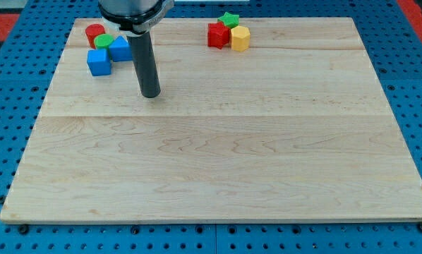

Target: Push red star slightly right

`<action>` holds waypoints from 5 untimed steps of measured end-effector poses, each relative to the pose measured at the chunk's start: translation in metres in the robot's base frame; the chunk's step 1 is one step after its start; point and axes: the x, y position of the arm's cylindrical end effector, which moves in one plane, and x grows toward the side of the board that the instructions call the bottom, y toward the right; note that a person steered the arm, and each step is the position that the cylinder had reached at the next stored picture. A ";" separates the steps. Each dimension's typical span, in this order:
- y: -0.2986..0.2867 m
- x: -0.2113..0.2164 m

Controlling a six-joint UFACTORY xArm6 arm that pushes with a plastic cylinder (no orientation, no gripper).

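Observation:
The red star [217, 34] lies near the view's top, right of centre. A green star [230, 19] touches it from above and a yellow block [240, 38] touches its right side. My tip [149, 94] rests on the board well to the left of and below the red star, apart from it. Close to my rod at the top left sit a red cylinder [94, 33], a green block [104, 41], a blue block [120, 49] and a blue cube [98, 62].
The wooden board [218, 155] lies on a blue pegboard table [6, 106]. The arm's dark housing [135, 14] hangs over the board's top left.

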 end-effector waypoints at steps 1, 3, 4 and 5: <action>0.000 -0.015; 0.005 -0.048; 0.027 -0.066; 0.027 -0.071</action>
